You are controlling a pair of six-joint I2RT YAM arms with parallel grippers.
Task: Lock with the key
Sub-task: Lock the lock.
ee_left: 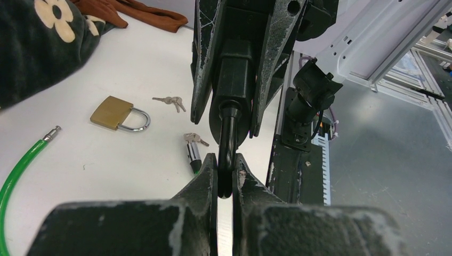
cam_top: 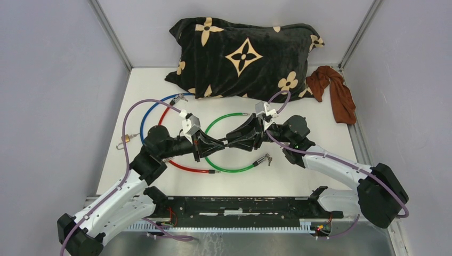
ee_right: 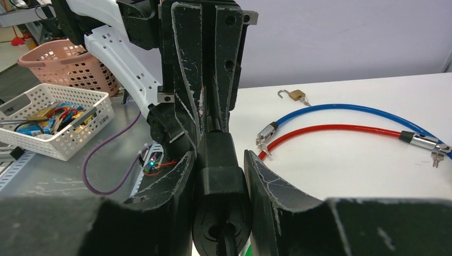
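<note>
White table (cam_top: 320, 178), grey walls (cam_top: 53, 80) — left gripper (ee_left: 225, 173) tight on key (ee_left: 227, 136), right gripper (ee_right: 218, 154) around lock (ee_right: 219, 186)

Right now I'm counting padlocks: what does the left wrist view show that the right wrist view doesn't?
Left wrist only: shut padlock, loose keys. Right wrist only: open padlock, blue cable, red cable. Both: black lock, body in right claw, stem in left claw.
</note>
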